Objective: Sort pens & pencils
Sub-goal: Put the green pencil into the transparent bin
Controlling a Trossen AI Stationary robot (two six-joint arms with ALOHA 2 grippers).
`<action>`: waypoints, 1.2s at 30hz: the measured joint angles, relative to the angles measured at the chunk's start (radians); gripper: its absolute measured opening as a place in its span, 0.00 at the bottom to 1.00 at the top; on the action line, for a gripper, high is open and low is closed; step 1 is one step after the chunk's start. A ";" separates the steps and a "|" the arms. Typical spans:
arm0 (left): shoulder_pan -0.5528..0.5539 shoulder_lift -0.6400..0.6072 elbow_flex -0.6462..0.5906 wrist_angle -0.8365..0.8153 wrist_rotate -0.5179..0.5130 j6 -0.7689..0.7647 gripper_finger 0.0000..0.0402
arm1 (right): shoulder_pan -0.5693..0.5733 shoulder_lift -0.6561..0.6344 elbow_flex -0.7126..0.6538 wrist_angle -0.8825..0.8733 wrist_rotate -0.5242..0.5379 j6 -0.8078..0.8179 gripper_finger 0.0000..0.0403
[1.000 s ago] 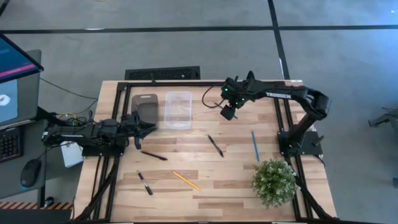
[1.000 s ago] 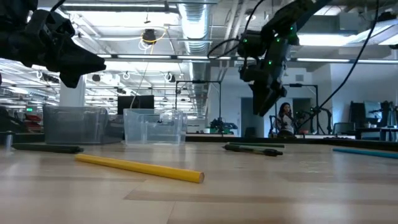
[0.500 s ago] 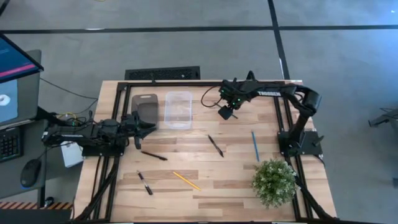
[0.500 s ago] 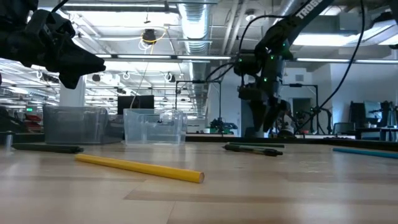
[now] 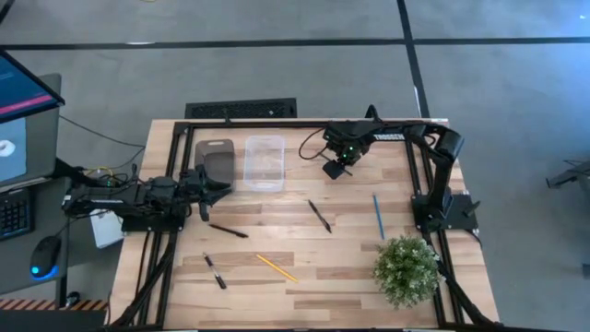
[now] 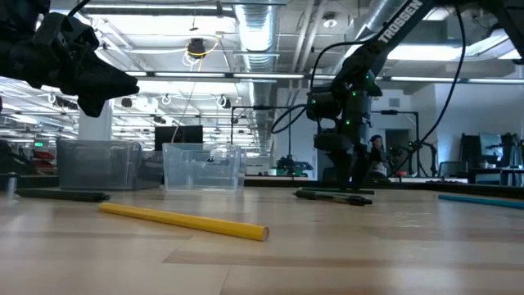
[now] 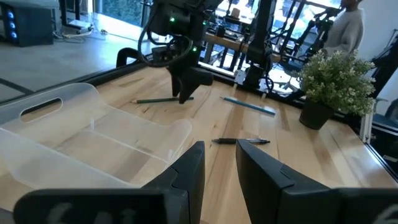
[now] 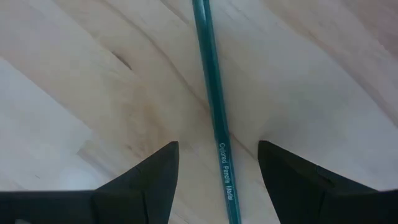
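Note:
My right gripper (image 5: 334, 170) hangs low over the table's far part, open. Its fingers stand on either side of a slim dark teal pencil (image 8: 211, 93), which lies flat on the wood (image 7: 158, 99); in the high view the gripper hides it. A blue pencil (image 5: 378, 217) lies toward the right side and a yellow pencil (image 5: 277, 267) near the front. Three black pens lie flat: one mid-table (image 5: 320, 216), one left of centre (image 5: 228, 231), one near the front left (image 5: 215, 271). My left gripper (image 5: 217, 188) waits open at the left, beside the grey bin.
A clear bin (image 5: 264, 162) and a grey bin (image 5: 217, 159) stand side by side at the far left. A potted plant (image 5: 406, 269) stands at the near right corner. Bare wood lies between the scattered pens and pencils. A person (image 6: 377, 152) shows far behind the table.
My right gripper has come down from well above the table to just over the wood. The left arm, the pens and the pencils have stayed where they were.

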 joint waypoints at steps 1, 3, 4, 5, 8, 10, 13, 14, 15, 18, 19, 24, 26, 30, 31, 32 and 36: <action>0.000 0.000 0.000 0.000 0.000 0.000 0.20 | 0.000 0.006 0.000 0.001 -0.001 0.000 0.61; 0.000 0.000 0.000 0.000 0.000 0.000 0.20 | 0.000 0.012 0.000 0.000 0.000 0.000 0.61; 0.000 0.000 0.000 0.000 0.000 0.000 0.20 | 0.000 0.011 0.000 0.001 0.001 -0.004 0.61; 0.000 0.000 0.000 0.000 0.000 0.000 0.20 | 0.000 0.011 0.000 0.001 0.003 -0.013 0.61; 0.000 0.000 -0.001 0.000 0.000 0.000 0.20 | 0.002 0.003 -0.002 0.001 0.003 -0.055 0.61; 0.000 0.000 -0.001 -0.001 0.000 0.000 0.20 | 0.002 -0.003 -0.003 0.002 0.004 -0.067 0.61; 0.000 0.000 -0.001 -0.001 0.000 0.000 0.20 | 0.009 -0.012 -0.006 0.005 0.005 -0.069 0.61; 0.000 0.000 -0.001 -0.001 -0.001 0.000 0.20 | 0.009 -0.012 -0.006 0.006 0.006 -0.070 0.61; 0.000 0.000 -0.001 -0.001 0.000 0.000 0.20 | 0.011 -0.012 -0.006 0.006 0.006 -0.070 0.61; 0.000 0.000 -0.001 -0.001 -0.001 0.000 0.20 | 0.016 -0.013 -0.006 0.004 0.016 -0.070 0.61; 0.000 0.000 -0.001 -0.001 -0.001 0.000 0.20 | 0.019 -0.013 -0.006 0.004 0.027 -0.069 0.61; 0.000 0.000 -0.001 -0.001 -0.001 0.000 0.20 | 0.041 -0.009 -0.006 0.002 0.084 -0.055 0.61; 0.000 0.000 -0.001 -0.001 -0.001 0.000 0.20 | 0.049 -0.009 -0.006 0.002 0.087 -0.054 0.61; 0.000 0.000 -0.001 -0.001 -0.001 0.000 0.20 | 0.069 -0.009 -0.006 0.002 0.105 -0.054 0.61; 0.000 0.000 -0.001 -0.001 -0.001 0.000 0.20 | 0.075 -0.009 -0.006 0.002 0.117 -0.054 0.61; 0.000 0.000 -0.001 -0.001 -0.001 0.000 0.20 | 0.081 -0.009 -0.005 0.002 0.134 -0.054 0.61; 0.000 0.000 -0.001 -0.001 -0.001 0.000 0.20 | 0.089 -0.009 -0.005 0.001 0.140 -0.054 0.61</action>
